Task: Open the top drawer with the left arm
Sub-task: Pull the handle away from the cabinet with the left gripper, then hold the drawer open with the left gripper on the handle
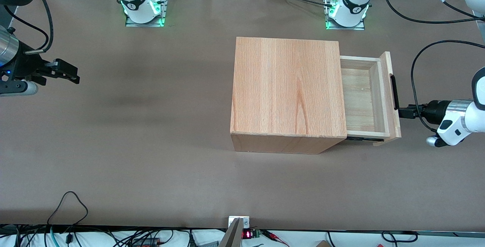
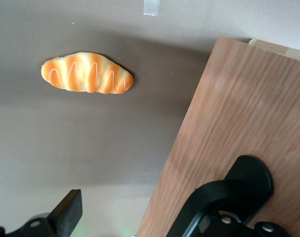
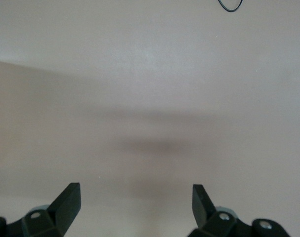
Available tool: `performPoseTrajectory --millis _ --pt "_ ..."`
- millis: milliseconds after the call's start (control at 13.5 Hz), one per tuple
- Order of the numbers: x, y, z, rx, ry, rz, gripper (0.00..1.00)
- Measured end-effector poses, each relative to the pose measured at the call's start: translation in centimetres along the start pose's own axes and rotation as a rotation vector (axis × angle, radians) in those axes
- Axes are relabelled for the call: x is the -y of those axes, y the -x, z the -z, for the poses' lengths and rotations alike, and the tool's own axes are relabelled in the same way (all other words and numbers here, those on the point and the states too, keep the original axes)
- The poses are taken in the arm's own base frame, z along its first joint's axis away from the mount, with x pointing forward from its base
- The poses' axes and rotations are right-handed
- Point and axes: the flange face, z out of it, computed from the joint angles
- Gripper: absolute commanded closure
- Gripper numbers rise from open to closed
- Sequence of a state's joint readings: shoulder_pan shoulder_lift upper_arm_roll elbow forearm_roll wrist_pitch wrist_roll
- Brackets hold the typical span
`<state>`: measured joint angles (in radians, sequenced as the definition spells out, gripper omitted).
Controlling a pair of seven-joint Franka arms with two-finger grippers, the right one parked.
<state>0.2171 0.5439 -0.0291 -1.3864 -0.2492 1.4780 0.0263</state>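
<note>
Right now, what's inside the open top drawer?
The open part of the top drawer shows only bare pale wood. The part under the wooden box is covered, so anything there is hidden. The gripper is at the black handle.

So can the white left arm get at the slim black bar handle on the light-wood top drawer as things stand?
Probably yes: the left arm's gripper is already at the black bar handle of the partly open top drawer, with nothing between them.
</note>
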Motion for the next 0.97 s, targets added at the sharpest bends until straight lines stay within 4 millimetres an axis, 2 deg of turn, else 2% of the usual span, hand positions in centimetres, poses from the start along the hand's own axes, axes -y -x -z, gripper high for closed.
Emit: performPoseTrajectory --millis 966 --pt "3.0 -0.1 1.0 -0.032 0.018 0.025 0.0"
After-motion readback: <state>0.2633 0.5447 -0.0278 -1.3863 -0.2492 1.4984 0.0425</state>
